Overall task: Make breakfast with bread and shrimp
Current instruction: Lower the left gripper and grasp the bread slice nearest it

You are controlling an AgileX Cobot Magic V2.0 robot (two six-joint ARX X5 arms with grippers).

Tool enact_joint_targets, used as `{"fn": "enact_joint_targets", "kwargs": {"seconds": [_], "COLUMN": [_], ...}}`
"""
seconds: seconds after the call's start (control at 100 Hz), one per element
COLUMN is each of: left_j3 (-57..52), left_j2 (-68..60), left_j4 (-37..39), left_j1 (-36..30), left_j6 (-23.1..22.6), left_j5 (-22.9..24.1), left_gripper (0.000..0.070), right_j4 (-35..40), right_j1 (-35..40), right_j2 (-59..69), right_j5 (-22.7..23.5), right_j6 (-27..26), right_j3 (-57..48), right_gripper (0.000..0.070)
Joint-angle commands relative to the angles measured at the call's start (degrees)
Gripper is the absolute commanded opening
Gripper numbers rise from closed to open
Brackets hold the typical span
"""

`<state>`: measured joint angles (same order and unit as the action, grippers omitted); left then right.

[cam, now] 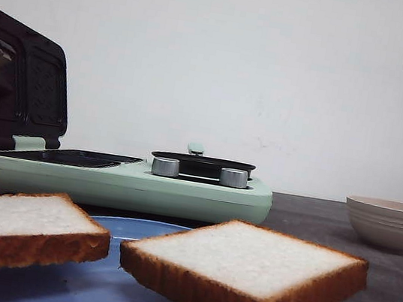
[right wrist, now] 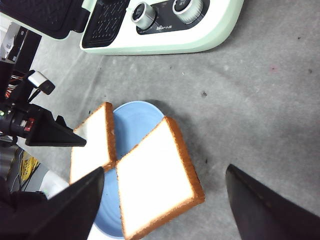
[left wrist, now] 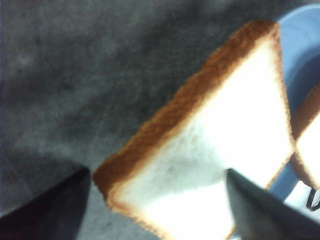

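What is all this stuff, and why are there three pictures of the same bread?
This is a robot with two arms, and it has three cameras. One looks forward over the table. The other two sit on the arms' wrists and look down past the jaws, the dark wedges low in those pictures.

On the grey table lies a blue plate with two slices of bread on it, the left slice and the right slice. Behind them stands a mint-green breakfast maker with its lid up, two silver knobs and a small black pan. A pale bowl sits at the right.

The left gripper has its open jaws around a corner of the left slice, but has not squeezed it. The right gripper hangs open above, holding nothing. I see no shrimp.
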<state>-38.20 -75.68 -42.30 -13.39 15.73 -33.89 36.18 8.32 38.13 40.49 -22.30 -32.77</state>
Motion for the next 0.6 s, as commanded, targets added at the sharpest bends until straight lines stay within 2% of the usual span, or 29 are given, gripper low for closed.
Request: {"fn": "enact_joint_targets", "kwargs": {"seconds": [0.0,0.07,0.08,0.33,0.59], "left_j3": [-0.7,-0.7,-0.7,-1.07,-6.08], "left_j2": [-0.74,-0.74,-0.74,0.13,6.36], "left_j4": [0.35,0.33,0.33,0.04,-0.9], "left_j1": [-0.11,-0.04,-0.04,0.31,0.31], "left_j6": [-1.53,-2.43,-2.56,-3.1,-3.06], "left_j5": [-0.31,-0.26,-0.26,-0.63,-0.83], "left_gripper": [0.0189,0.0004,0.0,0.0,0.0], "right_j4": [-0.59,-0.59,-0.59,-0.61,-0.61], "right_j1": [0.2,0.17,0.17,0.17,0.17], "right_j2": [0.33,0.33,0.33,0.33,0.33], "right_j5": [0.0,0.0,-0.02,-0.04,-0.52], "right_j6": [0.9,0.92,0.92,0.92,0.94], "right_j3": [-0.79,-0.79,-0.79,-0.79,-0.79], "right_gripper": [0.048,0.048,0.048,0.048,0.048]}}
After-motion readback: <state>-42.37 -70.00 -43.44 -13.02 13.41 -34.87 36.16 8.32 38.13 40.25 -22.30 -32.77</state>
